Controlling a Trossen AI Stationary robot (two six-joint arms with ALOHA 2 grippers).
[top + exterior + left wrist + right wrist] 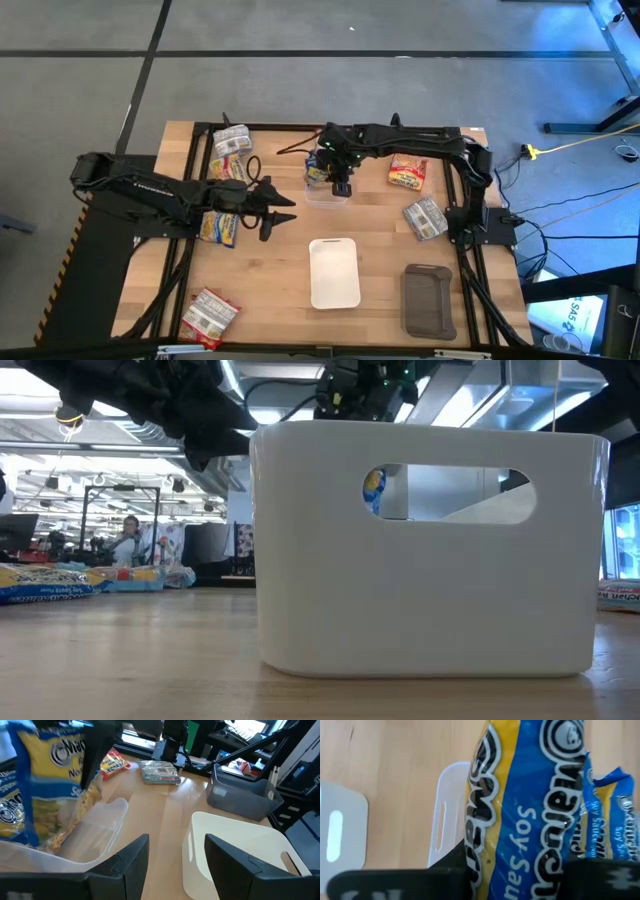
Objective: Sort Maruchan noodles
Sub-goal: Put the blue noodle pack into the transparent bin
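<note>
Right gripper gripping blue-yellow Maruchan packet over clear bin, far centre of table. Packet hanging with long axis upright. Right wrist view showing "Soy Sauce" print and second blue packet beside. Left gripper waiting left of bin, fingers apart, holding nothing.

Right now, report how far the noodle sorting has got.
Done: at least one blue-yellow crinkly soy-sauce packet already lies in the clear plastic bin. In hand: the right gripper holds another blue-yellow packet over that bin. Left: loose packets still on the wooden table, including a red-orange one and a silver-grey one. The white tray and dark grey tray look empty. The left gripper waits open mid-table.
</note>
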